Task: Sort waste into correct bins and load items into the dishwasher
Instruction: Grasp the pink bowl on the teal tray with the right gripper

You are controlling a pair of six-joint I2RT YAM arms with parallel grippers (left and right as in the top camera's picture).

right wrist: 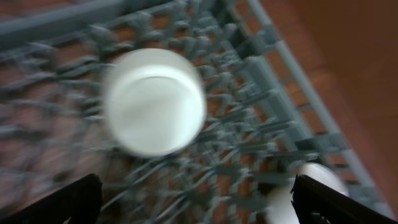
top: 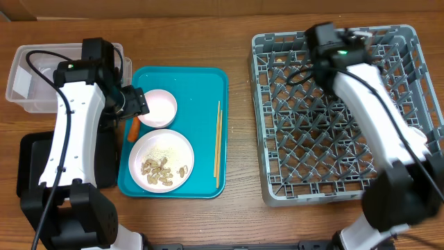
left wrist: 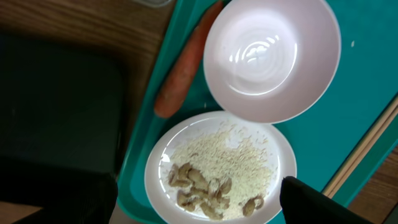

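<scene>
In the overhead view, your left arm reaches in from the left of the frame. Its gripper (top: 135, 103) sits just beside the left rim of an empty white bowl (top: 159, 107) on the teal tray (top: 208, 83).

The left wrist view shows the fingers (left wrist: 317, 202) spread wide at the bottom corners, holding nothing. Between and beneath them lies a white plate (left wrist: 221, 171) carrying loose rice (left wrist: 230, 155) and tan nut pieces (left wrist: 199, 186). The plate's top edge is tucked under the bowl's rim.

An orange carrot (left wrist: 186, 62) lies tilted along the tray's left edge, just beside the bowl. The chopsticks (top: 217, 142) lie side by side down the right of the tray.

The black tray (top: 31, 160) sits at lower left and the clear tub (top: 21, 55) at upper left.

Your right arm stretches over the grey dish rack (top: 291, 139) on the right of the frame. The right wrist view is blurred. The right gripper (right wrist: 193, 193) has its fingers wide apart and empty, above a small white cup (right wrist: 155, 102) standing in the rack. Another white shape at lower right is too blurred to name.
</scene>
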